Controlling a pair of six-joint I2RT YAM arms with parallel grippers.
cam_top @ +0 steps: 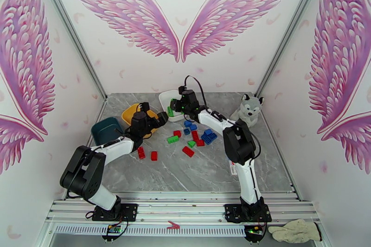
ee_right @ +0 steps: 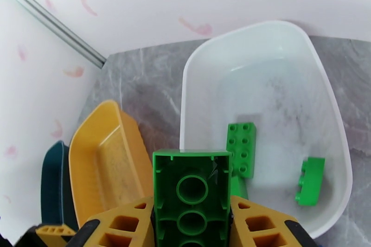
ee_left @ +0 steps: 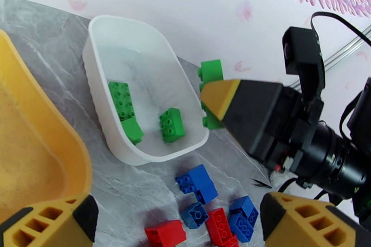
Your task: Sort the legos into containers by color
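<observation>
Though the right claw [ee_right: 191,218] is clamped on the held green brick [ee_right: 191,183], with no gap I can see at either pad, the brick's near end is cut off by the bottom of the wrist view. Only its hollow underside faces me, and the studs are turned away. Seen from the left wrist, one yellow fingertip [ee_left: 220,97] covers the brick's middle, so only its two ends show.

Just beyond the claw's tips and to their right sits the white dish [ee_right: 334,118], and the held brick hangs at the rim nearest the claw. Inside lie a long green brick [ee_right: 241,149], flat with its studs up, and a short green brick [ee_right: 310,181] tipped on its side further right. A smooth green bit at the long one's near end may be a third; I cannot tell. Left of the claw stands the yellow dish [ee_right: 106,164]. The teal dish [ee_right: 51,183] past it is mostly hidden behind its wall.

From above, the right arm [cam_top: 239,143] rises from its base, bends at a raised elbow and stretches its forearm far and leftward to the white dish. The left claw [ee_left: 176,218] hangs just left of the right claw and nearer, its jaws wide apart with nothing between them. Its wrist covers part of the yellow dish. Red and blue bricks [ee_left: 197,183] lie on the table beyond its tips.
</observation>
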